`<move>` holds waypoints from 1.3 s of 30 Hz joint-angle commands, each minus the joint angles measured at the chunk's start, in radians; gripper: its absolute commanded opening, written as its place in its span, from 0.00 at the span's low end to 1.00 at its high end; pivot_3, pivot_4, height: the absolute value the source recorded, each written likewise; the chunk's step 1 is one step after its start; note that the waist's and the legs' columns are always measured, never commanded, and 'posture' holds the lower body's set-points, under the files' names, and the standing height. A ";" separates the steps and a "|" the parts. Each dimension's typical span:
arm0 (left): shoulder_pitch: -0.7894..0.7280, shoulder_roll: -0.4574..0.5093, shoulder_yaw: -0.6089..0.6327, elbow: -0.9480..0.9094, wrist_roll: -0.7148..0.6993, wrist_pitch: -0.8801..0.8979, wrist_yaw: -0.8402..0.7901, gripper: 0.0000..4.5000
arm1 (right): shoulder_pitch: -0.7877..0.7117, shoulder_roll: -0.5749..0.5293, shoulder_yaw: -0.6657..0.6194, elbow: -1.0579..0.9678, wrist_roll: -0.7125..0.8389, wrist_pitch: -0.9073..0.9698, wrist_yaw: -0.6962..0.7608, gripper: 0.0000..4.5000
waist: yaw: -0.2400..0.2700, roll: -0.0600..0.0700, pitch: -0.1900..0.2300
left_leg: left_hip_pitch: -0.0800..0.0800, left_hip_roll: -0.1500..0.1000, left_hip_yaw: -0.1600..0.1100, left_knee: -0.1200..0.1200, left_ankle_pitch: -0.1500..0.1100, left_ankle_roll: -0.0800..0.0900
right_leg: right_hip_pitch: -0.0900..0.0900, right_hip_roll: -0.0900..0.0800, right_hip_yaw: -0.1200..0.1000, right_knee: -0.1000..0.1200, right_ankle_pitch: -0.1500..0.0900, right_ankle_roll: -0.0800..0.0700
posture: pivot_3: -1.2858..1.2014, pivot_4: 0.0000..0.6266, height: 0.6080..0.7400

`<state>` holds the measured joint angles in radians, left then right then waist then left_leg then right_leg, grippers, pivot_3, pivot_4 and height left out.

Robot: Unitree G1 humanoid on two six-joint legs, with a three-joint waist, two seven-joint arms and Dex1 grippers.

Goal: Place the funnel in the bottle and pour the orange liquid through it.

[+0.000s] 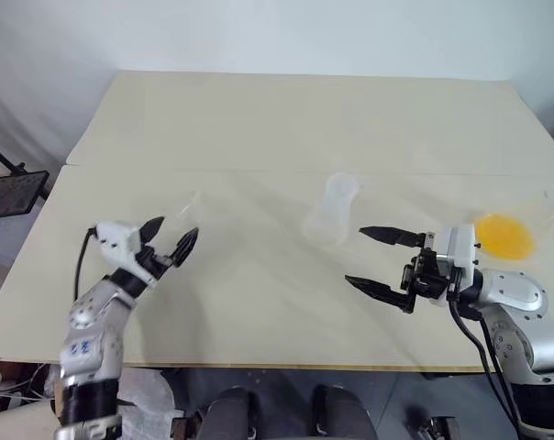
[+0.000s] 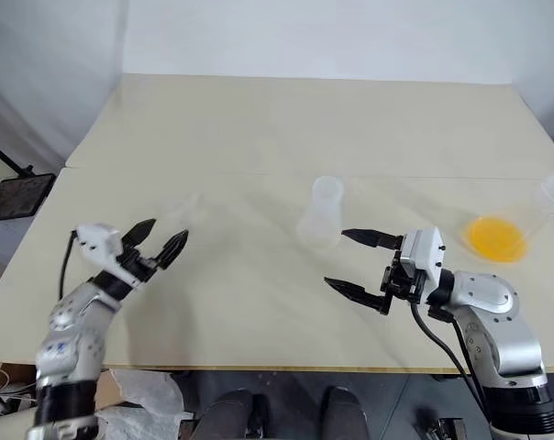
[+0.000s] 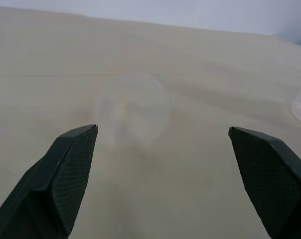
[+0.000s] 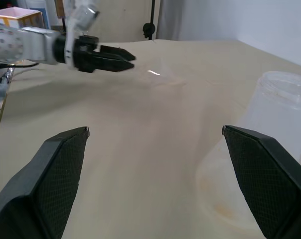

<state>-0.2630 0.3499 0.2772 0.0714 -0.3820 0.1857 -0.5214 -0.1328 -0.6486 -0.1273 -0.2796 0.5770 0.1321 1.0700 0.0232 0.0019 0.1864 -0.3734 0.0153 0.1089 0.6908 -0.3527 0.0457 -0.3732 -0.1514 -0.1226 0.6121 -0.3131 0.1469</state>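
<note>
Between our left gripper's (image 3: 163,132) two black fingers (image 3: 66,169), spread wide apart, we see the funnel (image 3: 134,108) as a faint, clear round shape resting on the pale tabletop (image 3: 200,74), ahead of the fingertips and untouched.

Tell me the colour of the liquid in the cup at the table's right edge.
Bright yellow-orange liquid, seen best in the left eye view.

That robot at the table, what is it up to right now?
Nothing is held yet. The left pincer is open just in front of the small clear funnel on the table. The right pincer hangs open near the frosted bottle. The orange liquid sits in a clear cup to the right.
</note>
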 commanded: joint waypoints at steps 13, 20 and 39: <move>-0.259 -0.021 -0.076 0.368 0.134 -0.156 0.064 0.88 | 0.072 0.001 -0.044 -0.118 0.014 -0.002 -0.089 1.00 | 0.000 0.000 0.000 | -0.001 0.000 0.001 0.000 0.000 0.000 | -0.001 0.000 0.000 0.000 0.000 0.000 | 0.52 0.24 1.00; -0.247 -0.002 -0.073 0.362 0.128 -0.146 0.048 0.39 | 0.077 0.008 -0.024 -0.176 0.039 -0.015 -0.072 1.00 | 0.000 0.000 0.000 | -0.001 0.000 0.000 0.000 0.000 0.000 | -0.001 0.000 0.000 0.000 0.000 0.000 | 0.52 0.24 1.00; -0.321 0.125 -0.107 0.220 0.013 -0.211 -0.349 0.01 | 0.179 0.065 -0.209 -0.197 0.051 -0.038 -0.226 1.00 | 0.004 -0.001 0.000 | -0.002 0.000 -0.001 0.002 0.000 0.000 | -0.001 0.001 -0.001 0.000 0.000 0.000 | 0.52 0.24 1.00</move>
<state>-0.5339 0.4496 0.1854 0.3592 -0.3508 -0.0024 -0.7958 0.0311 -0.5898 -0.2897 -0.4345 0.6081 0.1131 0.8663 0.0273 0.0010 0.1864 -0.3760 0.0145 0.1081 0.6931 -0.3526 0.0456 -0.3744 -0.1506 -0.1235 0.6127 -0.3129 0.1472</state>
